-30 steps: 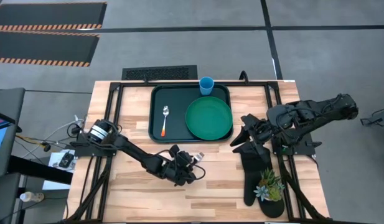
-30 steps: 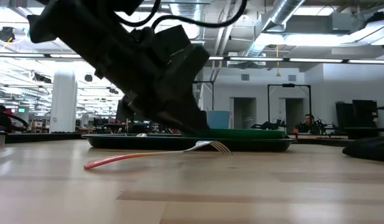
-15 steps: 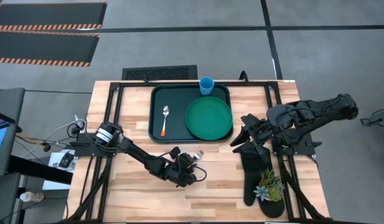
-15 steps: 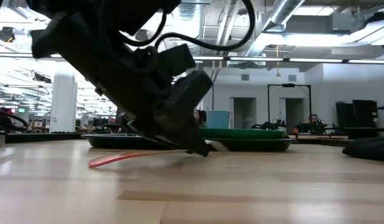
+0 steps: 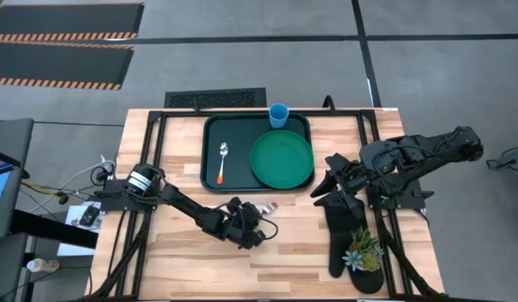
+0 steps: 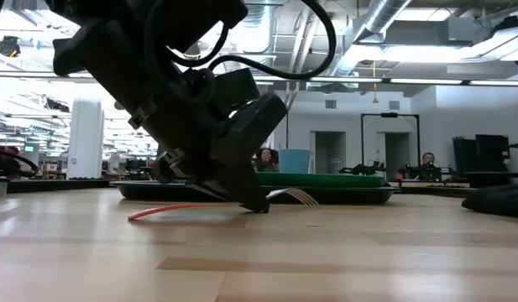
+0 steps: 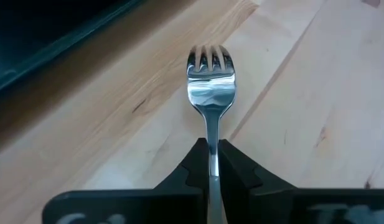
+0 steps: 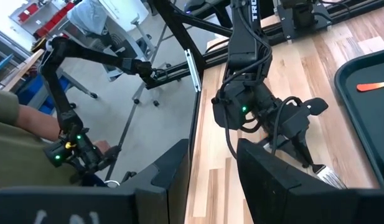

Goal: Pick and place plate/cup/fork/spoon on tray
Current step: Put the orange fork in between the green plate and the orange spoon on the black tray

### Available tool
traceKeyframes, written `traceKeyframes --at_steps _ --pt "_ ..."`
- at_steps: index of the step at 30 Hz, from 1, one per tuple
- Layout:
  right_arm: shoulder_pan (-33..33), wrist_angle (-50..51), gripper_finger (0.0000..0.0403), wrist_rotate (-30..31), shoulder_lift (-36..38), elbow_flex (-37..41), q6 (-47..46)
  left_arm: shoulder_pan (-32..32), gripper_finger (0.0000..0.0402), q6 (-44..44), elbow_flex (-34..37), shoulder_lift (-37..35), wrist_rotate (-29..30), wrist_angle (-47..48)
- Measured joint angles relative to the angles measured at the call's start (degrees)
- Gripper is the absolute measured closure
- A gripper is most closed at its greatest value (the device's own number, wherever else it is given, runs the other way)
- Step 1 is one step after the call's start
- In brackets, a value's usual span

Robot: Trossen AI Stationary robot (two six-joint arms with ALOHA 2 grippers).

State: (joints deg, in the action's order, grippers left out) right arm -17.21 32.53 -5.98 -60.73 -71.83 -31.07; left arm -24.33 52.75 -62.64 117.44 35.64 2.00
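Note:
The fork lies on the bare wood in front of the tray. Its silver tines [image 7: 210, 59] point mostly to the right, and its orange handle [image 6: 162, 210] trails behind. My left gripper [image 5: 252, 218] is down on it and shut on its neck. The dark green tray [image 5: 210, 159] holds the green plate [image 5: 281, 159] and the orange-handled spoon [image 5: 222, 164]. The blue cup [image 5: 278, 115] stands at the tray's far rim. My right gripper [image 5: 329, 179] waits open and empty, right of the tray. My left gripper pinches the fork's thin metal neck [image 7: 212, 134], just behind the tines, between its two fingers. The fingers slant down from the table's left, one on each side of the neck. The handle [image 6: 149, 211] rests on the wood, and the tines [image 6: 299, 197] stick out past the fingertips.
A black oven mitt [image 5: 347, 235] and a small potted plant [image 5: 363, 250] lie at the table's near right. Bare wood stretches between the tray and the near edge. A person shows beyond the table in the right wrist view [image 8: 30, 143].
My left gripper has come down over the fork and now sits on the fork's neck. The fork has shifted slightly along the table with it.

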Motion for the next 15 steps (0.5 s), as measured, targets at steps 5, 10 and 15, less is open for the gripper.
traceKeyframes --at_steps 5,10,15 --pt "0.0 1.4 0.0243 1.8 0.0 0.0 0.0 -0.3 0.0399 1.9 -1.3 -1.1 -4.5 0.5" --pt "0.0 4.2 0.0243 4.7 0.0 0.0 0.1 -0.4 0.0399 -1.1 -3.9 -5.3 -11.0 0.0" --pt "-0.3 4.2 0.0243 4.8 0.4 0.1 3.5 1.7 0.04 -3.4 -3.8 -12.9 -17.3 0.4"
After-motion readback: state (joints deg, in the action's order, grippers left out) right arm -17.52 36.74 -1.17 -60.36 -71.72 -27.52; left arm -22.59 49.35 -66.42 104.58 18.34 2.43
